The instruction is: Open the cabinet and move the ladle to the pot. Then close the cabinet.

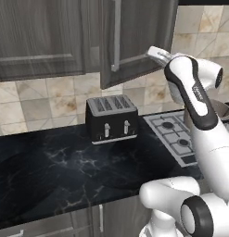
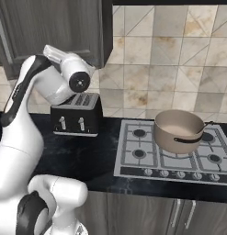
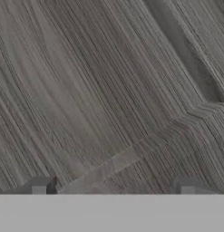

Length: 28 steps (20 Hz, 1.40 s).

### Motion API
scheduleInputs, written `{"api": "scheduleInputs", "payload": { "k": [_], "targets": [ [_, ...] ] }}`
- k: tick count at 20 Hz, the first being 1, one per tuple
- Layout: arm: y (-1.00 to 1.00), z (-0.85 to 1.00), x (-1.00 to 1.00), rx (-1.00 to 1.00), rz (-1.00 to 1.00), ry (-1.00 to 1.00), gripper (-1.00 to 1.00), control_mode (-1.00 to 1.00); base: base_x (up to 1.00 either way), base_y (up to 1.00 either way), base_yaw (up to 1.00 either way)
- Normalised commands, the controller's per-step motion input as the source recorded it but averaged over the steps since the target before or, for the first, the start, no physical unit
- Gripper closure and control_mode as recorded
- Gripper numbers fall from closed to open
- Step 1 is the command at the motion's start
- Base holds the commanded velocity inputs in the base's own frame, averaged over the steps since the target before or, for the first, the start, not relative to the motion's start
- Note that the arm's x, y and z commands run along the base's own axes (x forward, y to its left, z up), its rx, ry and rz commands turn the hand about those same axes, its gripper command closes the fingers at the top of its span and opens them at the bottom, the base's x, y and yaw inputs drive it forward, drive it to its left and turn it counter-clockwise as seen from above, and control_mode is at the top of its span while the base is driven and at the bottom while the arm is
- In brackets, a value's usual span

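The gripper [image 3: 113, 188] has its two dark finger tips [image 3: 39, 186] set wide apart with nothing between them, pressed close against the wood-grain face of the cabinet door [image 3: 86, 90]. In the hand view a pale strip, which looks like a panel edge of the door, runs slantwise up from between the tips.

From the left base view the door [image 1: 134, 41] stands swung partly out from the cabinet [image 1: 37, 37], its handle [image 1: 117, 34] running upright along the door. The hand sits at the door's lower right corner, just above its bottom edge, though whether it touches is hard to tell. The handle lies to the left of and above the hand there, its long axis vertical. My reading is that the coming move turns on pushing or pulling that panel round its hinge, though which way it is to go can't be told.

The ladle can just be made out; I judge it is inside the pot. The pot [image 2: 179, 131] stands on the stove [image 2: 133, 163], over its middle burner, well apart from the hand and to its right. The black toaster [image 2: 76, 117] sits on the dark counter [image 1: 51, 171] near the back wall, below the cabinet and just left of the stove.
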Motion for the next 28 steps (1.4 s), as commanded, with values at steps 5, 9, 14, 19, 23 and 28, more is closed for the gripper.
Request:
{"api": "scheduleInputs", "payload": {
  "k": [5, 9, 14, 19, 23, 28],
  "targets": [
    [1.00, 0.00, 0.25, -0.14, -0.15, 0.02, -1.00, -1.00, 0.00, 0.00, 0.00],
    [1.00, 0.00, 0.34, -0.16, -0.19, 0.03, -1.00, -1.00, 0.00, 0.00, 0.00],
    [1.00, 0.00, 0.40, -0.15, -0.23, 0.06, -1.00, -1.00, 0.00, 0.00, 0.00],
    [1.00, 0.00, 0.49, -0.13, -0.24, 0.12, -1.00, -1.00, 0.00, 0.00, 0.00],
    [0.97, 0.00, 0.44, -0.10, -0.24, 0.16, -1.00, -1.00, 0.00, 0.00, 0.00],
    [0.64, 0.00, 0.17, -0.04, -0.19, 0.21, -1.00, -1.00, 0.00, 0.00, 0.00]
  ]
}}
